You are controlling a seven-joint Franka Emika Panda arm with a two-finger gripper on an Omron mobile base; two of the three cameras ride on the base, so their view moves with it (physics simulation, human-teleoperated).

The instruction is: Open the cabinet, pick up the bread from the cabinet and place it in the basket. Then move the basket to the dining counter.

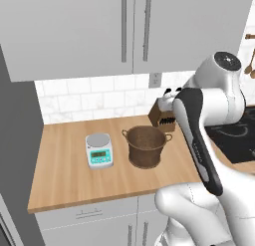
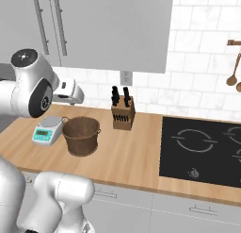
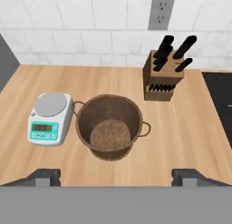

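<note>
The cabinet [image 1: 89, 31] [image 2: 103, 29] hangs over the counter with both flat grey doors shut, its silver bar handles [image 1: 124, 28] side by side. The bread is hidden. The dark brown woven basket [image 1: 146, 145] [image 2: 81, 134] [image 3: 111, 128] stands empty on the wood counter, between a scale and a knife block. My gripper [image 3: 116, 175] hovers above the counter's front part and looks down into the basket. Its fingertips [image 3: 43, 175] stand wide open with nothing between them. The dining counter is out of view.
A white kitchen scale [image 1: 99, 150] [image 3: 49, 119] sits just left of the basket. A wooden knife block [image 2: 123, 112] [image 3: 163, 80] stands behind it to the right, by the tiled wall. A black hob [image 2: 202, 152] lies further right, with wooden spoons [image 2: 233, 76] hanging above.
</note>
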